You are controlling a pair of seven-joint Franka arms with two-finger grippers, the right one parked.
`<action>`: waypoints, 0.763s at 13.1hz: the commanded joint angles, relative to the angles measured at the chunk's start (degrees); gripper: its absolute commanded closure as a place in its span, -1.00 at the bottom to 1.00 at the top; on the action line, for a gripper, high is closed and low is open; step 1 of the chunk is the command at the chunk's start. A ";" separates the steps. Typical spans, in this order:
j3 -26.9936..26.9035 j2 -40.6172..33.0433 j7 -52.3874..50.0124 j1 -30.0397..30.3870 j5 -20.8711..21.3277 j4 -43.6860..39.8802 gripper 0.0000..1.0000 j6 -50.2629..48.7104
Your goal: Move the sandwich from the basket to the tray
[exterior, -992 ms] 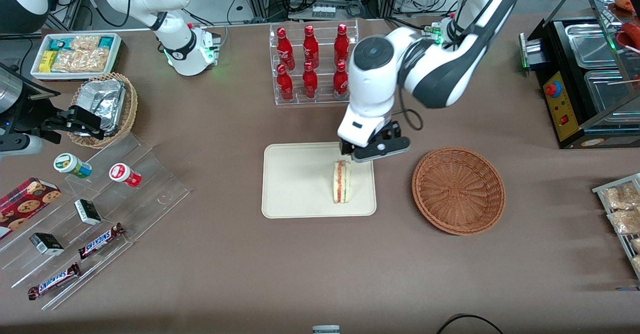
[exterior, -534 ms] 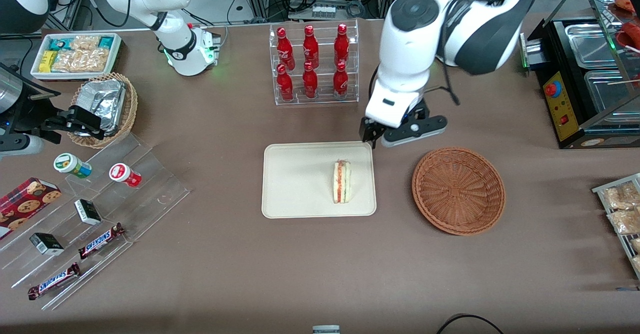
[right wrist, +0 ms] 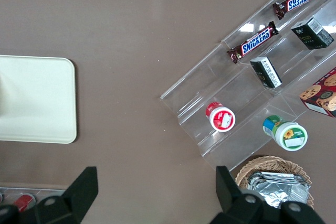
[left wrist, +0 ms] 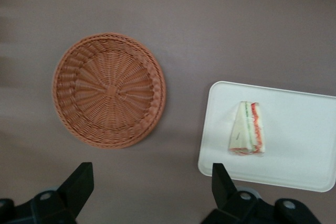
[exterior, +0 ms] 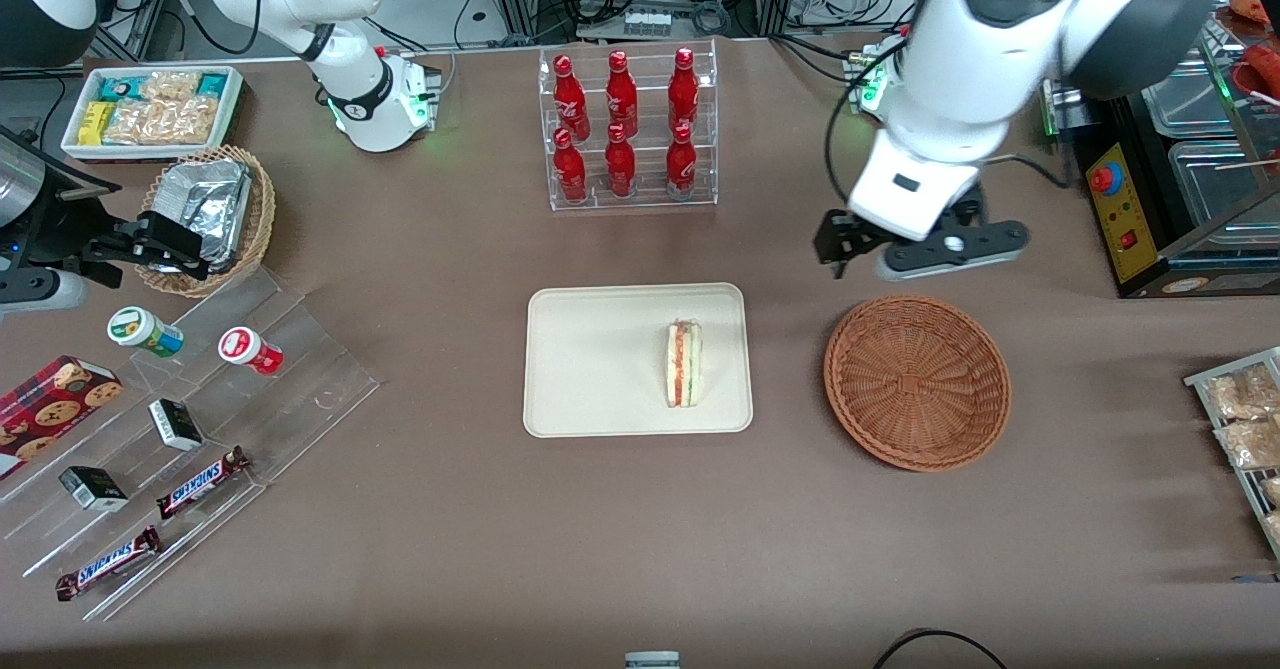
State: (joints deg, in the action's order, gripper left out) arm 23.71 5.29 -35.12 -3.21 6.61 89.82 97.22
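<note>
So from where I'm sitting, the sandwich [exterior: 684, 364] is lying on the tray [exterior: 590, 369], on the part of it nearest the basket [exterior: 917, 381], cut edge facing up so I can see the red and green filling stripes. The wrist cam shows the same thing: sandwich [left wrist: 247, 136] flat on the tray [left wrist: 299, 150], with the wicker basket [left wrist: 109, 89] sitting apart from it on the brown counter [exterior: 450, 509], nothing in it.

The left arm's gripper [exterior: 845, 249] is up in the air over bare counter, farther from the front camera than the basket and off the tray altogether. Its fingers [left wrist: 79, 184] are spread wide apart, holding nothing, and in the wrist view I can see both the basket and the tray between them.

The rack of red bottles [exterior: 625, 129] stands farther from the front camera than the tray, and the Snickers bars [exterior: 200, 482] sit on the clear stepped stand at the end away from the parked arm.
</note>
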 commanded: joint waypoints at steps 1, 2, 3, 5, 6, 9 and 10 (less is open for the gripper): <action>-3.47 -0.37 7.94 0.93 -3.69 -2.97 -0.98 -4.48; -5.32 -0.72 10.58 0.93 -4.58 -3.85 -0.98 -6.32; -6.55 -1.25 13.30 0.93 -4.58 -4.21 -0.98 -8.34; -8.23 -2.21 16.13 1.02 -4.50 -5.09 -0.99 -12.30; -8.41 -2.65 16.14 1.02 -4.50 -5.00 -0.98 -13.19; -8.85 -2.92 16.31 2.24 -4.41 -4.91 -0.98 -14.08; -11.46 -2.92 16.75 2.25 -4.76 -4.91 -0.98 -14.08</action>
State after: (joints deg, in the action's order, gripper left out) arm 14.59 3.07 -20.09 -1.91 3.12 84.90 84.28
